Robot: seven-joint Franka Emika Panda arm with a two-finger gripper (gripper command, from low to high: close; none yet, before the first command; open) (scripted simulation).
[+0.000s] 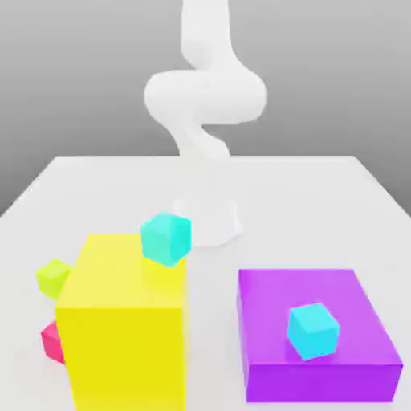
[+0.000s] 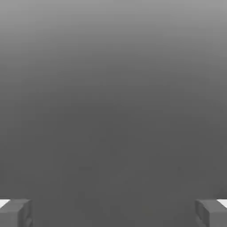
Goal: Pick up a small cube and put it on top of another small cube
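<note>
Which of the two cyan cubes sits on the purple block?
The cyan cube toward the exterior view's right rests on the low purple block. The other cyan cube sits atop the taller yellow block.

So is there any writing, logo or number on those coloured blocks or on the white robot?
None. No text, label or number stands on the big yellow block, the purple block, the two cyan cubes, the small lime cube, the pink-red cube or the white arm.

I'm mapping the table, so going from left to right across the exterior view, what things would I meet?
Lime cube → big yellow block → cyan cube on it → purple block → second cyan cube on it.
</note>
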